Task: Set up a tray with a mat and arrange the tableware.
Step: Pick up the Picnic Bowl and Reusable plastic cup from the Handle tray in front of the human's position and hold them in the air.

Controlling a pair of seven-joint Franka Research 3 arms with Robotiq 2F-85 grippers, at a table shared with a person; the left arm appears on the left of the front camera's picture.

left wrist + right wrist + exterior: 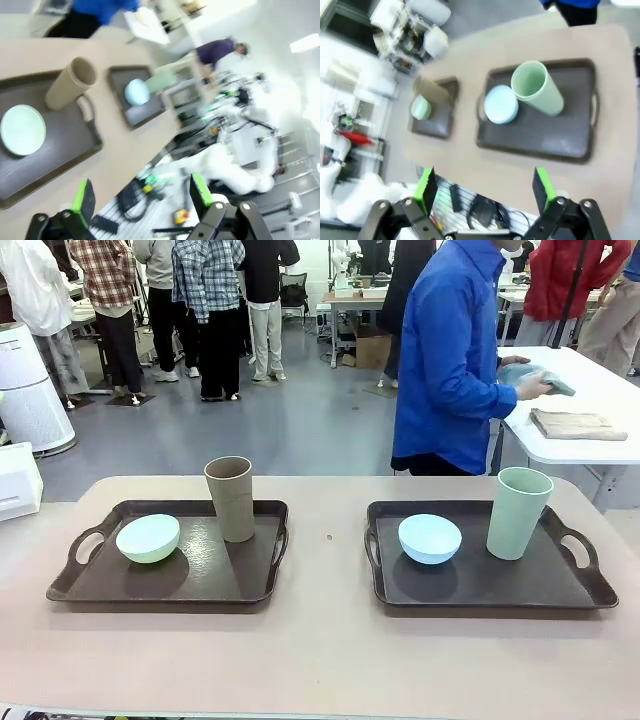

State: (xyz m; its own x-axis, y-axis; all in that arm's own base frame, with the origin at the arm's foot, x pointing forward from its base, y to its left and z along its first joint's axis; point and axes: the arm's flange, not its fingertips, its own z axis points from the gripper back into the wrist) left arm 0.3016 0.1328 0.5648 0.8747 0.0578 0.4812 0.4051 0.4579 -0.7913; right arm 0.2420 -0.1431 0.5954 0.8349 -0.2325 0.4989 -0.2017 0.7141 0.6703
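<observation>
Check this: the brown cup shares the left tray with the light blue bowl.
Not quite. The brown cup shares the left tray with the mint green bowl, as the front view shows; the light blue bowl sits on the other tray.

Nothing to read from where I stand. The brown cup, the pale green cup, the mint green bowl and the light blue bowl are plain, and so are the left tray and right tray. Any writing farther back in the room is too small or blurred to make out.
</observation>
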